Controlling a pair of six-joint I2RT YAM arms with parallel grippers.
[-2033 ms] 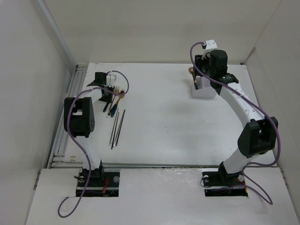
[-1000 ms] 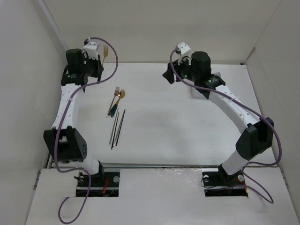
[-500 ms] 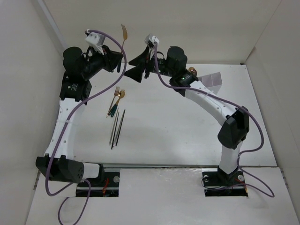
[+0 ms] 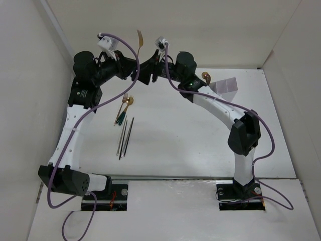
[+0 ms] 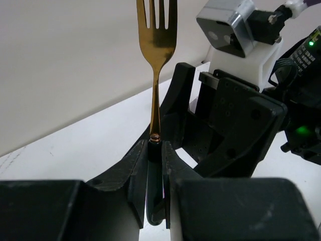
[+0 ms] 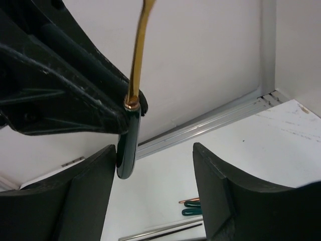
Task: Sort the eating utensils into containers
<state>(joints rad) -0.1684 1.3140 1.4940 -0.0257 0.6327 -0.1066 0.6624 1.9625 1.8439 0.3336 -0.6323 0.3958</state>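
Observation:
My left gripper (image 4: 134,69) is raised high at the back and shut on the dark handle of a fork (image 4: 140,38), whose gold tines (image 5: 156,20) point upward. My right gripper (image 4: 146,75) faces it, open, with the fork's green handle (image 6: 127,145) between its fingers and against the left finger (image 6: 90,196); the other finger (image 6: 225,196) stands well apart. A fork and a spoon (image 4: 125,106) and thin chopsticks (image 4: 125,134) lie on the table at the left. The white translucent container (image 4: 226,85) stands at the back right, with a gold utensil head (image 4: 204,76) beside it.
White walls enclose the table on three sides. A metal rail (image 6: 210,123) runs along the left edge of the table. Purple cables (image 4: 120,42) loop over both wrists. Both arm bases (image 4: 103,188) sit at the near edge.
The left gripper has carried the fork to the right. The right arm has swung left from the container side until its open fingers straddle the fork's handle.

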